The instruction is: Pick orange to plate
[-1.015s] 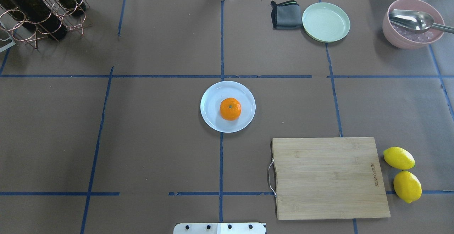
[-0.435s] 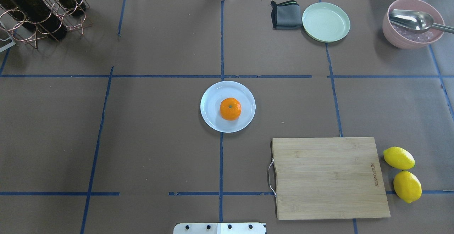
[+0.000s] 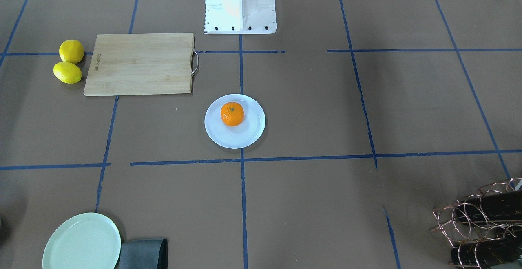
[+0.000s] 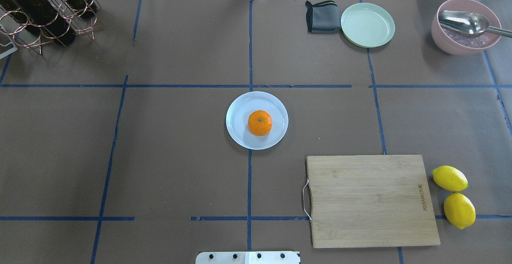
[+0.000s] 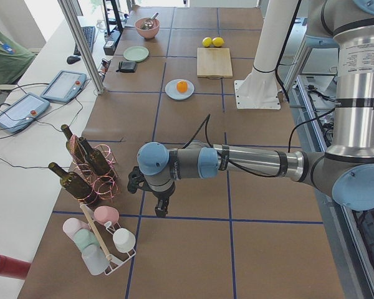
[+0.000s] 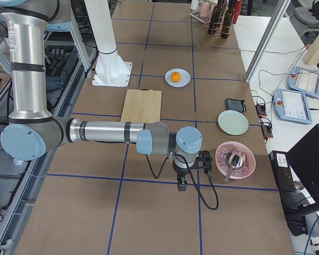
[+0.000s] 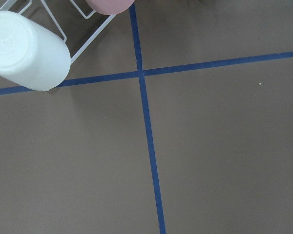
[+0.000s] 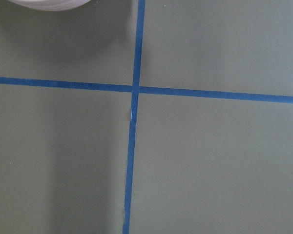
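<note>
Overhead exterior shows the orange [image 4: 260,123] resting stem-up near the centre of the plate [image 4: 240,110], which lies at the middle of the table on a blue tape line. In the exterior left view the left arm [image 5: 255,163] has its upper link upright and its forearm stretched level over the table's end. Its wrist is bent so the left gripper [image 5: 161,210] points straight down well above the brown paper, beside the wine rack [image 5: 90,168] and the cup rack [image 5: 106,240]. In the exterior right view the right arm [image 6: 101,131] holds a like pose at the opposite end, and the right gripper [image 6: 182,183] hangs downward just beside the pink bowl [image 6: 235,159]. Both grippers are well apart from the orange. Whether their fingers are spread or closed cannot be told.
</note>
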